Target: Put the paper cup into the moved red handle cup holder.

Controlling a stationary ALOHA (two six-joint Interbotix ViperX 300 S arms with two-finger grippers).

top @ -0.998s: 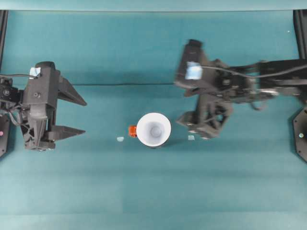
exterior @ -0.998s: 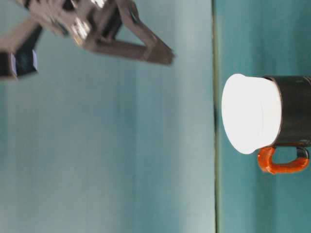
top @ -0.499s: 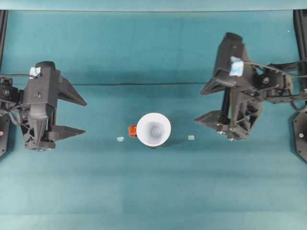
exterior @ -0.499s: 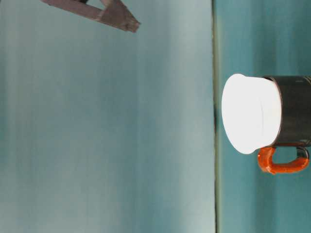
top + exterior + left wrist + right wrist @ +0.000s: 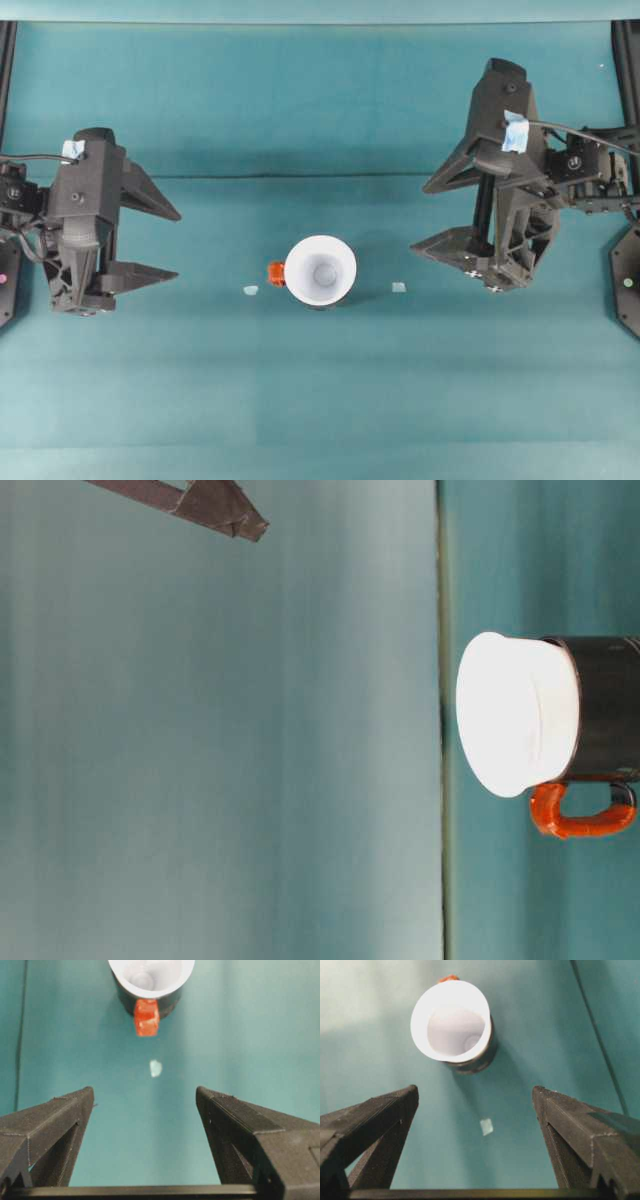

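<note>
The paper cup (image 5: 320,270) is sitting upright inside the red handle cup holder (image 5: 275,273) at mid-worktop (image 5: 320,400). Farther out, the left gripper (image 5: 172,242) and right gripper (image 5: 424,217) are hovering well apart, fingers spread, holding nothing.

Two pale scraps (image 5: 250,290), perhaps tape

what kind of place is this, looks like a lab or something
Most likely a robot test bench, not a home or kitchen. Two black grippers, left and right, face each other over a bare teal table, with just a paper cup in a red handle cup holder and small tape markers.
</note>
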